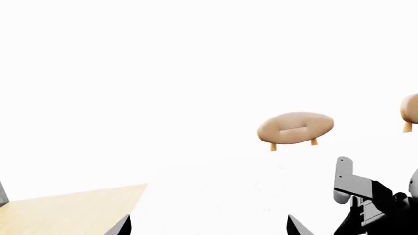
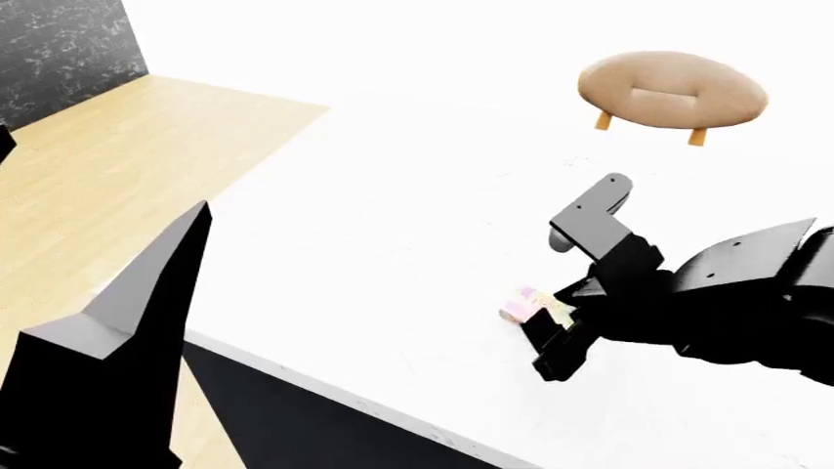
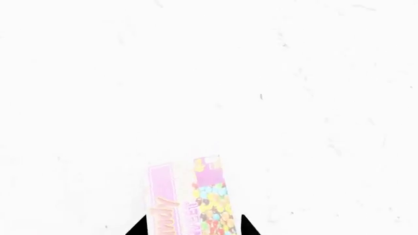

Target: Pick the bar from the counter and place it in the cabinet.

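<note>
Between my right gripper's (image 3: 193, 225) black fingertips lies the flat pink candy bar (image 3: 189, 196), resting on the broad white counter (image 2: 391, 225); whether the tips press it, I cannot tell. My left gripper (image 1: 209, 226) is spread apart, holding nothing, well away from the bar.

Your right arm (image 2: 743, 293) reaches in from the right of the head view, its wrist angled down and toward the left. The right gripper (image 3: 193, 227) points downward, and its two dark fingertips (image 3: 138, 228) stand apart, one on either side of the bar (image 3: 189, 196). Your left arm (image 2: 117, 342) rises at the lower left, its left gripper (image 1: 209, 227) spread wide with nothing between the tips.
</note>
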Motion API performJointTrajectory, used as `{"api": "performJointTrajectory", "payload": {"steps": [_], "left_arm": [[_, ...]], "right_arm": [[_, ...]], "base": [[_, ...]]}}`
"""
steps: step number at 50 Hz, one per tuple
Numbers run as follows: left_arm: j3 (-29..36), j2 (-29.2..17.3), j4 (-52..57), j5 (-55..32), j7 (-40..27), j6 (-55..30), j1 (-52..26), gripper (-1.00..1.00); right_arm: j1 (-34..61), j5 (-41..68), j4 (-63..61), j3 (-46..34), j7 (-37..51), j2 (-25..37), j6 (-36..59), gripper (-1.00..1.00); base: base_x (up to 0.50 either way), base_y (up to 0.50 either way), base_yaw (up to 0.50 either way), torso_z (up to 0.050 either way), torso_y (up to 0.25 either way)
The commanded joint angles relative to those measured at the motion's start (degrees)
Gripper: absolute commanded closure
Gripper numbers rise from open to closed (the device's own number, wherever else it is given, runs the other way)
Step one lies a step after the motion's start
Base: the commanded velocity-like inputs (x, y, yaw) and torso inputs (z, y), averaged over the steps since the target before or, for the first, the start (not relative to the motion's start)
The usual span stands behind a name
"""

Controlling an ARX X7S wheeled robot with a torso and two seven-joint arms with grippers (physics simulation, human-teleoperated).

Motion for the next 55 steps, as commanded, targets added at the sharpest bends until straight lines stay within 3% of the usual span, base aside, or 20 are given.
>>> {"api": "performJointTrajectory", "payload": {"steps": [1,10,24,35,43,55], "left_arm": [[0.0,0.1,-0.3,-0.3,-0.2,-0.2,-0.5,-1.00],[0.1,0.0,-0.3,-1.1,-0.6,0.0,-1.6,-1.00],[0.8,0.3,-0.5,-4.5,-1.9,0.6,-6.2,-1.00],[1.5,0.6,-1.0,-5.4,-2.4,0.6,-8.0,-1.00],[2.9,1.1,-1.7,-7.7,-3.8,0.6,-12.0,-1.00],[4.5,2.0,-2.0,-8.9,-4.8,1.2,-14.8,-1.00]], "right_arm": [[1.6,7.1,-9.7,5.3,8.5,2.4,2.4,1.00],[7.3,32.8,-21.1,11.8,27.8,8.1,3.3,1.00],[28.4,63.9,-30.0,9.1,47.6,17.9,-1.8,1.00],[38.5,72.7,-29.8,6.7,53.0,18.1,-2.9,1.00],[52.7,83.2,-27.6,3.4,59.5,16.3,-3.5,1.00],[58.8,87.3,-25.9,2.2,62.6,14.3,-3.8,1.00]], "base": [[0.00,0.00,0.00,0.000,0.000],[0.00,0.00,0.00,0.000,0.000],[0.00,0.00,0.00,0.000,0.000],[0.00,0.00,0.00,0.000,0.000],[0.00,0.00,0.00,0.000,0.000],[-0.11,0.26,0.00,0.000,0.000]]}}
